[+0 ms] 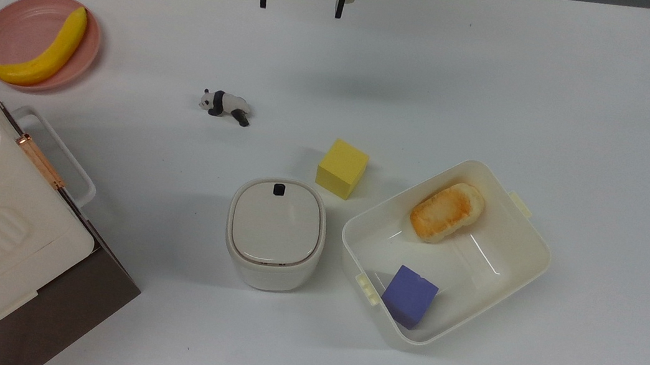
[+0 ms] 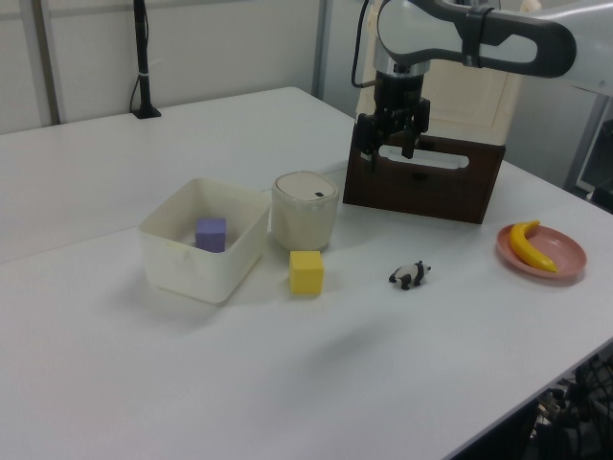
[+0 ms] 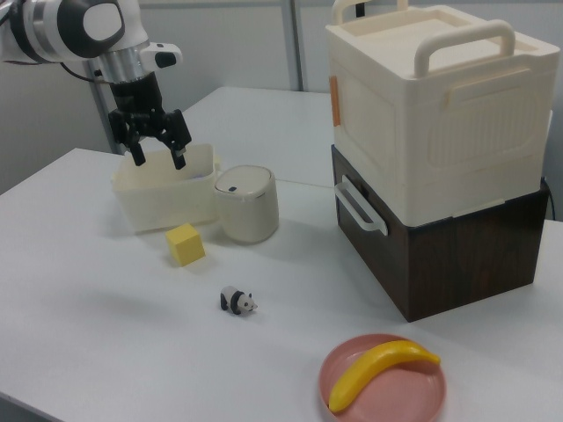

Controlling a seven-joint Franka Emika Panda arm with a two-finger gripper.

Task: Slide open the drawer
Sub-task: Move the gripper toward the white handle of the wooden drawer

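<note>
The drawer (image 3: 440,255) is a dark brown box with a white loop handle (image 3: 359,207) on its front, and the front sits flush with the box. It stands at the top view's lower left, where I see its brown edge (image 1: 78,294) and handle (image 1: 55,153). In the left view the drawer (image 2: 421,187) is at the back right. My gripper (image 1: 301,6) hangs open and empty above the table at the top view's upper middle, far from the handle. It also appears in the left view (image 2: 391,149) and the right view (image 3: 158,156).
A ribbed cream case (image 3: 431,97) with a copper clasp sits on top of the drawer. A pink plate (image 1: 19,26) holds a banana (image 1: 43,54). A toy panda (image 1: 225,105), a yellow cube (image 1: 342,168), a lidded cream pot (image 1: 274,232) and a cream tub (image 1: 517,245) with bread and a purple cube lie mid-table.
</note>
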